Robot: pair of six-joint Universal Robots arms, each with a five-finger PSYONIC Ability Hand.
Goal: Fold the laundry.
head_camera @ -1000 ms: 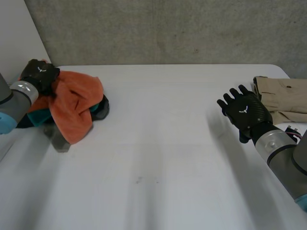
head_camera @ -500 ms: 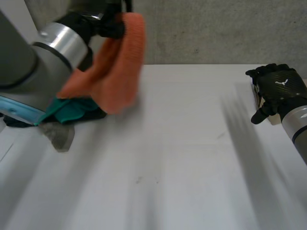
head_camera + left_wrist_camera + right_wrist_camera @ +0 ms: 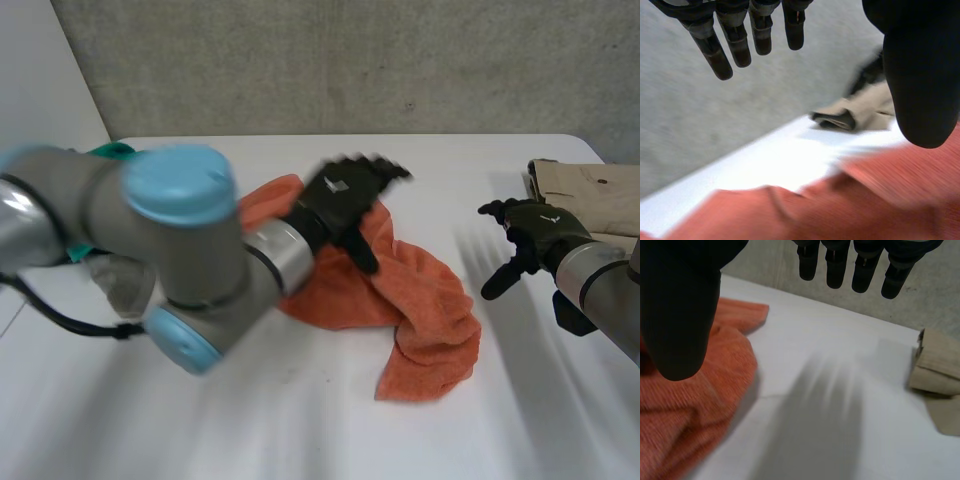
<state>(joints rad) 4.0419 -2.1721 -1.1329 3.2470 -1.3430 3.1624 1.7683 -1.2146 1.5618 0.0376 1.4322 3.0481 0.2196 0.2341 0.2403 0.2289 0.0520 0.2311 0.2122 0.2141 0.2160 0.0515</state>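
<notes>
An orange towel [image 3: 400, 290] lies crumpled on the middle of the white table [image 3: 300, 420]; it also shows below the palm in the left wrist view [image 3: 830, 210] and beside the thumb in the right wrist view [image 3: 690, 405]. My left hand [image 3: 345, 195] hovers over the towel's far side, open with straight fingers [image 3: 735, 35] and nothing in them. To the right of the towel my right hand [image 3: 530, 235] stands open and apart from it, its fingers [image 3: 860, 265] straight and empty.
A folded beige garment [image 3: 590, 205] lies at the table's far right edge, also seen in the right wrist view [image 3: 937, 375]. A pile of teal and grey laundry [image 3: 110, 270] sits at the far left, mostly behind my left arm.
My left hand carried the orange towel from the pile at the left to the table's middle and let go of it. My right hand stayed in about the same place.
</notes>
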